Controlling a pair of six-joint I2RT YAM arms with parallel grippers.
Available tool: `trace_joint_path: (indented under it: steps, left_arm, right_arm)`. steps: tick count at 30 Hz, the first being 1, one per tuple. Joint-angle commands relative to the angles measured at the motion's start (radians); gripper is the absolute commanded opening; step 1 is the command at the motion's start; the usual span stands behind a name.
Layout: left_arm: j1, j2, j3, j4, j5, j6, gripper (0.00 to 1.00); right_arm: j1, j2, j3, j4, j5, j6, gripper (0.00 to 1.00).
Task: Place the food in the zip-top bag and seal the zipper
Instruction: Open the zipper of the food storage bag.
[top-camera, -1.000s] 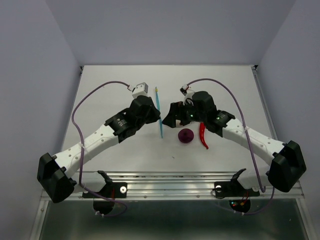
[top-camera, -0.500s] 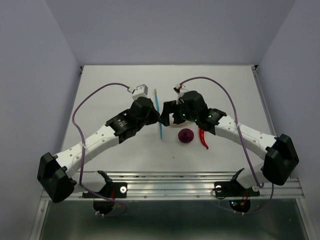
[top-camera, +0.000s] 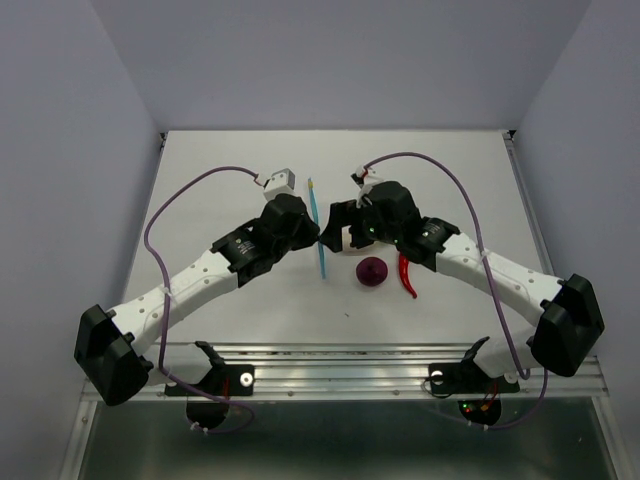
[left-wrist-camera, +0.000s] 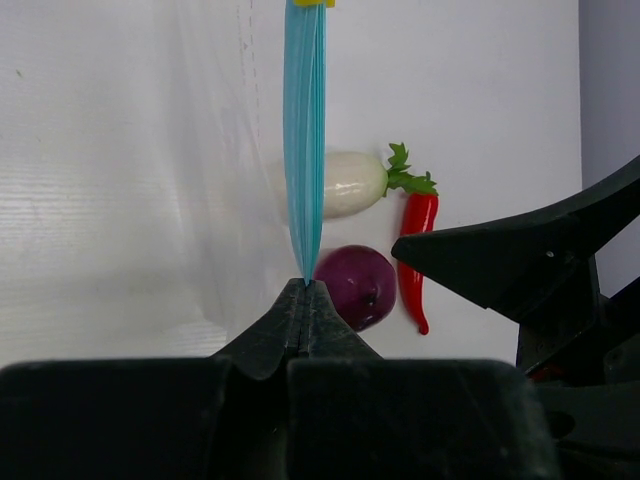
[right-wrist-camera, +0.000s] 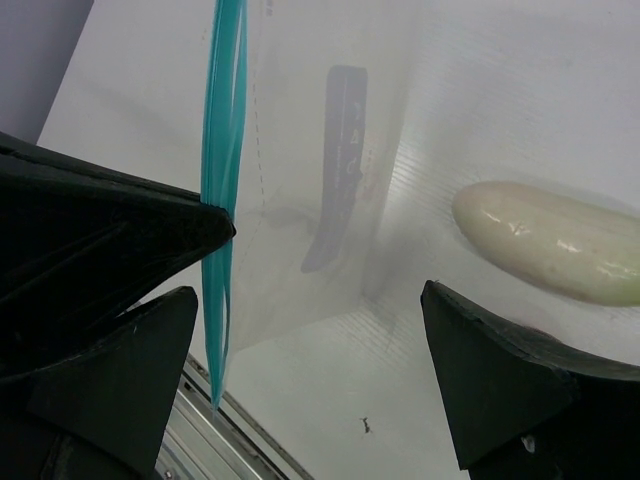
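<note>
Left wrist view: the blue zipper (left-wrist-camera: 304, 150) stands on edge, running straight away from the lens, nipped near its middle by the left hand (left-wrist-camera: 305, 297).
Zip-top bag (left-wrist-camera: 240, 200): clear film falling from that strip toward the bench (top-camera: 220, 180); held up so, I judge, to present the mouth for loading. Whether the mouth gapes I cannot tell.
Food: radish (left-wrist-camera: 345, 183), onion (left-wrist-camera: 360, 285) and chili (left-wrist-camera: 415, 250) lie close together on the bench, just to the right of the bag, all outside it.
Left hand: pressed together, pinching the zipper near its middle as an anchor.
Right hand (right-wrist-camera: 308, 292): spread wide and empty, one finger just beside the strip, the other nearer the radish; probably poised to take the mouth's other lip or fetch a vegetable.
Progress: nothing bagged yet; sealing comes last.
</note>
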Motion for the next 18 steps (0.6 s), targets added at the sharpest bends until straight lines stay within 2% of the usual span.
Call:
trace_joint_path:
  steps: [1,13,18]
  left_arm:
    - [-0.001,-0.012,-0.007,0.023,-0.017,-0.006,0.0]
    - [-0.001,-0.018,-0.014,0.034,-0.005,-0.011,0.0]
    - [-0.001,-0.009,-0.019,0.046,0.006,-0.019,0.0]
  right_arm:
    - [0.006,-0.016,0.03,-0.005,0.012,-0.017,1.0]
    - [0.006,0.013,0.039,-0.016,0.033,-0.019,0.9]
    - [0.006,0.05,0.056,-0.016,-0.017,-0.02,0.85]
